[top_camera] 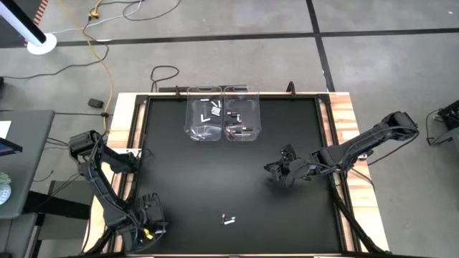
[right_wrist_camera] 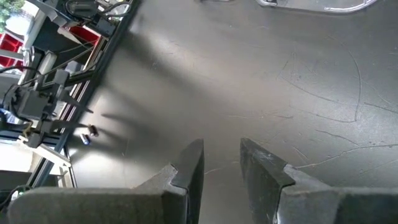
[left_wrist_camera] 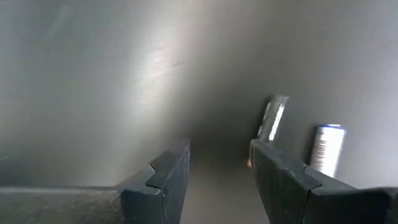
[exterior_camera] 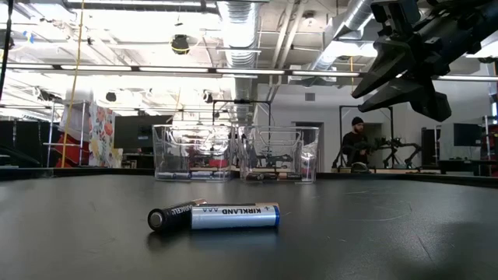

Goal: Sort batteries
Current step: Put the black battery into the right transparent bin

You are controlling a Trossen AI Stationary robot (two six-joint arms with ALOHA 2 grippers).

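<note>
Two batteries lie side by side on the black table near its front edge: a white one (exterior_camera: 233,216) and a dark one (exterior_camera: 171,217), seen from above as a small pair (top_camera: 228,219). My left gripper (top_camera: 152,215) hovers open at the front left, pointing steeply down. Its wrist view shows two other batteries (left_wrist_camera: 272,118) (left_wrist_camera: 326,146) just beyond its fingers (left_wrist_camera: 168,180), with nothing between them. My right gripper (top_camera: 283,172) hangs open above the table's right middle (right_wrist_camera: 221,162), also with nothing between its fingers. More batteries lie inside the two clear bins.
Two clear plastic bins (top_camera: 204,115) (top_camera: 241,115) stand side by side at the table's far edge, each with several batteries lying on its floor. Wooden rails border the table's left and right sides. Black table top lies between the bins and the loose pair.
</note>
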